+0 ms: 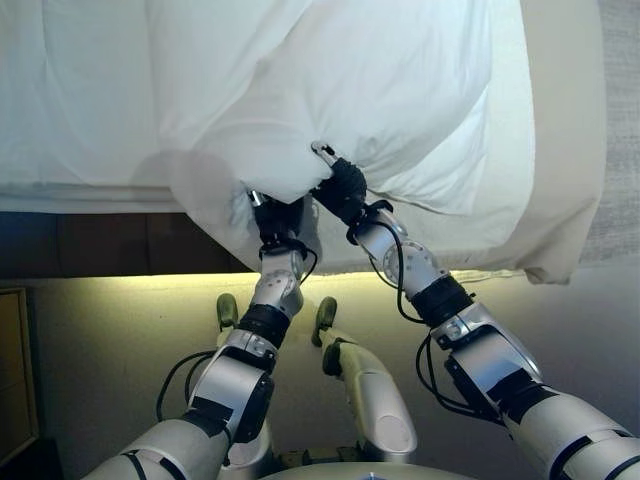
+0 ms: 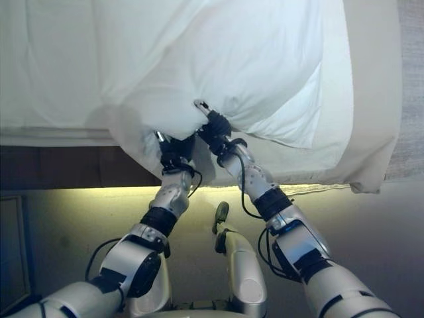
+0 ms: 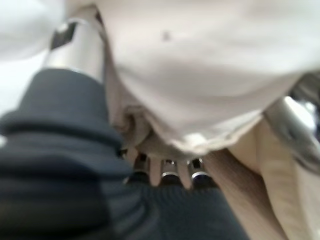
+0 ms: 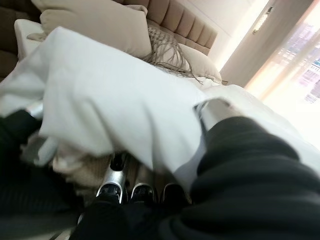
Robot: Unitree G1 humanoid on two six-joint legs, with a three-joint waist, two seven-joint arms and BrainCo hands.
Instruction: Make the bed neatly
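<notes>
A white duvet (image 1: 330, 80) lies bunched on the bed, and a fold of it hangs over the near edge. My left hand (image 1: 275, 215) is open under the hanging fold. In the left wrist view its fingers (image 3: 170, 175) are spread open by the cloth (image 3: 200, 75). My right hand (image 1: 340, 185) is close beside it to the right and is opening on the same fold. In the right wrist view the duvet (image 4: 110, 105) drapes over its curled fingers (image 4: 142, 190). The two hands almost touch.
A beige sheet (image 1: 560, 150) hangs off the bed at the right. The dark bed base (image 1: 100, 245) runs below the mattress, with a lit strip of floor under it. A wooden cabinet (image 1: 15, 370) stands at the left. Beige pillows (image 4: 100, 25) and a padded headboard (image 4: 185, 25) show in the right wrist view.
</notes>
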